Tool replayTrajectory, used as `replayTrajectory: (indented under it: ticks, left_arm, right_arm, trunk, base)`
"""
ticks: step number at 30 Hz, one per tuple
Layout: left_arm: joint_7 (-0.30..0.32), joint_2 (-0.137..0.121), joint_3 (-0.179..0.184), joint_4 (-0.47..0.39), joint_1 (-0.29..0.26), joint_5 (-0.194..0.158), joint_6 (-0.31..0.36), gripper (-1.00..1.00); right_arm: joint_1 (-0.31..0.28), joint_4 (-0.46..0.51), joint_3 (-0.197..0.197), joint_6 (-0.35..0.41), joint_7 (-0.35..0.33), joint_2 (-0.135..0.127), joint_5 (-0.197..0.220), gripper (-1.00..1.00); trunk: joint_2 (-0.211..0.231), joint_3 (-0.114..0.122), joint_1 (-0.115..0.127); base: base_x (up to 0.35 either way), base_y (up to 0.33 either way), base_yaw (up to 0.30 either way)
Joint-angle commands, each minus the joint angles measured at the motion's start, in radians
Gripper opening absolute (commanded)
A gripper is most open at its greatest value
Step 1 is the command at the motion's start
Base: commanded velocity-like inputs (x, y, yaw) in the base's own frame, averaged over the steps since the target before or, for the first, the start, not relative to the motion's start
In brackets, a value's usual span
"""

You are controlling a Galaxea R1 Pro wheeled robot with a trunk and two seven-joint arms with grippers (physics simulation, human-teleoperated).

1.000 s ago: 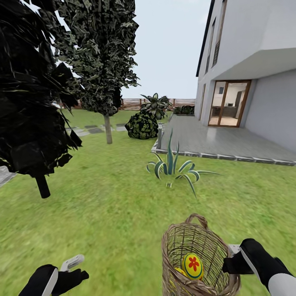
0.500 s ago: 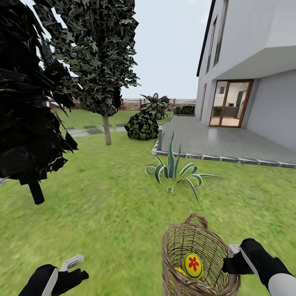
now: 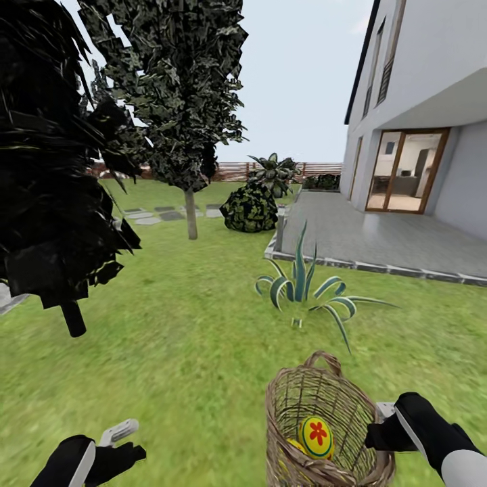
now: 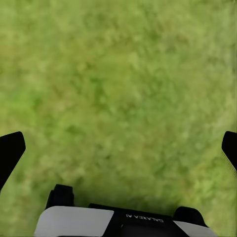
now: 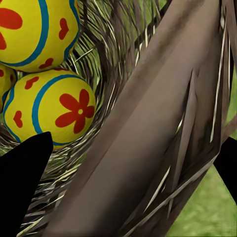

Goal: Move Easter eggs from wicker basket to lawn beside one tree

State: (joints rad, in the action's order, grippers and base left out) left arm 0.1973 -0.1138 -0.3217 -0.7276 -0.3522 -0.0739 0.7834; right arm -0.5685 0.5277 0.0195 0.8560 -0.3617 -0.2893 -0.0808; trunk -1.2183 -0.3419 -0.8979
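Observation:
The wicker basket (image 3: 325, 412) hangs low at the right of the head view, above the lawn (image 3: 189, 325). My right gripper (image 3: 380, 426) is shut on its rim (image 5: 148, 128), one finger inside and one outside. A yellow Easter egg (image 3: 316, 437) with a red flower lies inside. The right wrist view looks into the basket at two eggs (image 5: 54, 111) (image 5: 34, 29) and the edge of a third (image 5: 4, 84). My left gripper (image 3: 120, 438) is open with nothing in it, over bare grass (image 4: 118, 98). A tree with a thin grey-brown trunk (image 3: 191, 213) stands ahead at the left.
A dark, dense tree with a black trunk (image 3: 73, 318) stands close at the left. A spiky striped plant (image 3: 301, 281) grows just ahead of the basket. A round bush (image 3: 250, 208), the grey paved terrace (image 3: 379, 237) and the house (image 3: 433, 101) lie beyond at the right.
The whole head view has shifted, with trees, plant and house now further right in the picture: the camera has turned. Basket and both grippers keep their places in the view.

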Motion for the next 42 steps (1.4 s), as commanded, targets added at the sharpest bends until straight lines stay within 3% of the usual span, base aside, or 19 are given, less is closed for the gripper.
replayTrajectory:
  ticks: [1,13,16,19,22,25,34,42]
  left_arm:
    - [-0.001,0.000,-0.002,-0.001,-0.001,-0.007,0.006,1.00]
    - [-0.001,-0.001,-0.002,-0.001,-0.001,-0.007,0.007,1.00]
    - [-0.001,-0.003,-0.003,0.000,-0.001,-0.007,0.006,1.00]
    - [-0.001,-0.002,-0.002,0.000,-0.001,-0.007,0.007,1.00]
    - [-0.001,-0.001,-0.002,0.000,-0.001,-0.007,0.007,1.00]
    - [-0.001,0.002,-0.002,0.000,-0.001,-0.007,0.007,1.00]
    - [-0.001,0.003,-0.002,0.000,-0.001,-0.007,0.006,1.00]
    - [-0.001,0.003,-0.002,0.000,-0.001,-0.006,0.005,1.00]
  right_arm:
    - [-0.001,0.001,0.003,0.003,-0.008,0.000,-0.009,-1.00]
    - [-0.001,0.001,0.001,0.002,-0.008,-0.003,-0.007,-1.00]
    - [-0.001,-0.067,0.004,-0.093,-0.018,-0.003,-0.005,-1.00]
    - [-0.001,-0.101,0.016,-0.119,-0.017,0.009,-0.009,-1.00]
    - [-0.001,-0.110,0.017,-0.109,-0.009,0.006,-0.011,-1.00]
    - [-0.001,-0.116,0.005,-0.002,-0.016,-0.059,0.000,-1.00]
    - [-0.001,-0.017,0.017,0.000,-0.028,-0.050,-0.003,-1.00]
    - [-0.001,-0.013,0.017,0.000,-0.016,-0.040,-0.008,-1.00]
  trunk:
    - [-0.001,-0.001,-0.001]
    - [-0.001,-0.001,-0.001]
    - [-0.001,-0.001,-0.001]
    - [-0.001,-0.001,-0.001]
    - [-0.001,-0.001,-0.001]
    - [-0.001,-0.001,-0.001]
    - [-0.001,-0.001,-0.001]
    - [-0.001,-0.001,-0.001]
  base:
    - [0.337,0.000,0.009]
    - [0.337,0.000,0.100]
    - [0.337,0.000,0.002]
    - [0.337,0.000,0.000]
    - [0.337,0.000,0.000]
    - [0.337,0.000,0.000]
    - [0.337,0.000,0.008]
    - [0.337,0.000,0.246]
